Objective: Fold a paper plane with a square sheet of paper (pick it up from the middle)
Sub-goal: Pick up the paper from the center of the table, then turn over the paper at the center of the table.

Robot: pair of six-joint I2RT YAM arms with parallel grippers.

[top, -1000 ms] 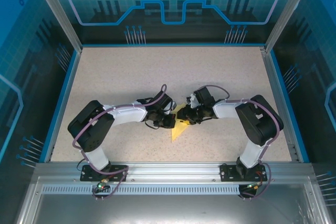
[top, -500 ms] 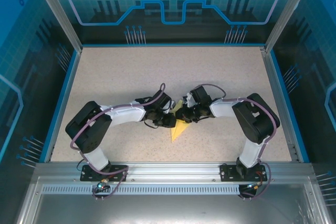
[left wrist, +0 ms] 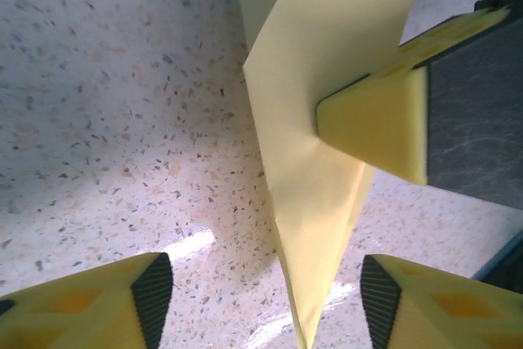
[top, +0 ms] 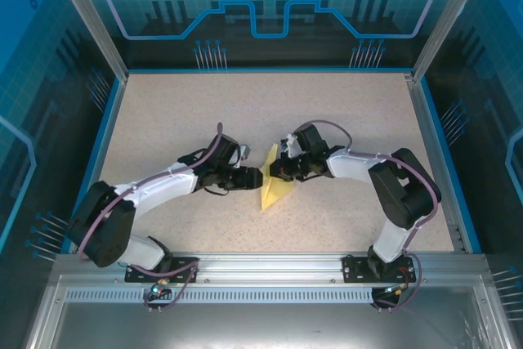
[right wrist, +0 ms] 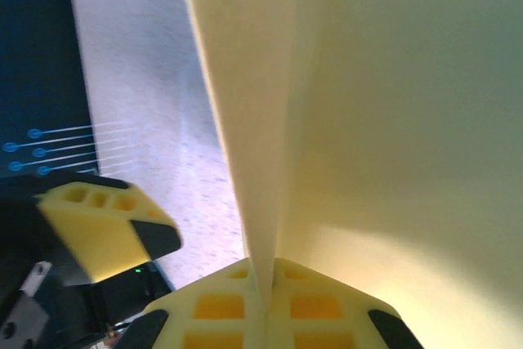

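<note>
Top: paper plane at frame centre, upper end partly hidden by right gripper. Left wrist: left gripper fingers apart at the bottom, paper cut off at the top edge. Right wrist: right gripper clamped on the fold, paper cropped top and right.

Paper plane: plain pale yellow. Table: beige, dark speckles. Left gripper: yellow fingers, black pads. Arms: black and white, purple cables. Walls: blue, grid-and-circuit print.

The speckled beige table, rimmed in blue, has 1 folded pale-yellow paper plane near its middle.
</note>
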